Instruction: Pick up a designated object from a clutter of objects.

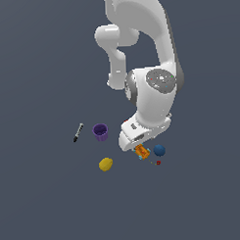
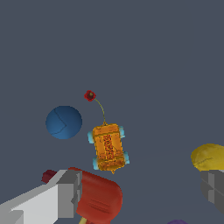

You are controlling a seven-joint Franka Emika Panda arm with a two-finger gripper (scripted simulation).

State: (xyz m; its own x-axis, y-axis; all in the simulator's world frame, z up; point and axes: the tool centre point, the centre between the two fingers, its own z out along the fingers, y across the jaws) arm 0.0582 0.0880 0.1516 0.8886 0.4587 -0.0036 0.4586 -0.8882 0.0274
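Observation:
The designated object point(image 2: 109, 148) is a small orange block with cyan corners, lying flat on the floor. A thin string runs from it to a tiny red piece point(image 2: 89, 95). In the exterior view the designated object point(image 1: 142, 151) shows just under the hand, almost wholly in view. My gripper point(image 2: 140, 192) hovers above it, open, fingers point(image 2: 65, 194) wide apart and holding nothing. The gripper point(image 1: 136, 145) hangs low over the clutter of objects. The red tool shape point(image 2: 98, 197) lies beside one finger.
A blue ball point(image 1: 159, 150) sits close beside the orange block, also seen as the blue ball point(image 2: 64, 122). A yellow lump point(image 1: 106, 164), a purple cup point(image 1: 100, 132) and a black pen-like stick point(image 1: 79, 132) lie toward the exterior view's left. The yellow lump point(image 2: 210, 156) is near the other finger.

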